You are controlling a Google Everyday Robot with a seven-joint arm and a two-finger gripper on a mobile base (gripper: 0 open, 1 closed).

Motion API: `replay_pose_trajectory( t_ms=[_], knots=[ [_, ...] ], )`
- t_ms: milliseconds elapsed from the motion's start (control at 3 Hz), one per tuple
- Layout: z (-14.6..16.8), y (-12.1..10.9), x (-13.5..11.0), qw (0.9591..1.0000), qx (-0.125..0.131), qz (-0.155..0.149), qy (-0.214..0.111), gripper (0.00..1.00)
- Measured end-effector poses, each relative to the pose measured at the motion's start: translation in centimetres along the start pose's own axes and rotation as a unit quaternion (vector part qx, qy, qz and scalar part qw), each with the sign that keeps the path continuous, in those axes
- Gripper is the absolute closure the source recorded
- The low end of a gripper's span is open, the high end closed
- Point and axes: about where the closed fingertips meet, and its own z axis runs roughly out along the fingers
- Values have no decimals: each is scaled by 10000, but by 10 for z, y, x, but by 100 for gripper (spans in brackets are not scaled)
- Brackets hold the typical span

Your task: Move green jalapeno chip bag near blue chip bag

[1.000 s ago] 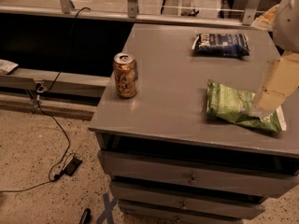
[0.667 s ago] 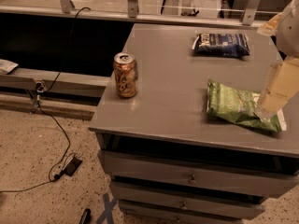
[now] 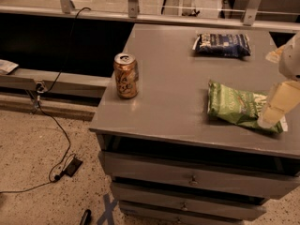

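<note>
The green jalapeno chip bag (image 3: 236, 107) lies flat on the right front part of the grey table (image 3: 178, 78). The blue chip bag (image 3: 221, 44) lies at the back right of the table, well apart from the green one. My gripper (image 3: 267, 118) comes in from the right edge of the camera view. Its pale tip is still above the right end of the green bag and covers that end. It does not touch the bag yet.
An orange soda can (image 3: 126, 75) stands upright near the table's left front edge. Drawers (image 3: 190, 179) are below the tabletop. A black cable (image 3: 61, 139) lies on the speckled floor at left. A dark rail runs behind the table.
My gripper has lowered a little toward the right end of the green bag. The bags and the can have not moved.
</note>
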Motion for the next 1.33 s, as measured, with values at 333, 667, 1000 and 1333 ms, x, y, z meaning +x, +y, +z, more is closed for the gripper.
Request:
replay_pose_trajectory(
  t_ms=[333,667,1000,1333],
  knots=[
    [35,-3,10,9998,-140,131,-62,0],
    [73,2,20,9992,-337,194,-59,26],
    [88,5,22,9988,-440,197,-33,49],
    [86,5,22,9987,-465,185,-50,73]
  ],
)
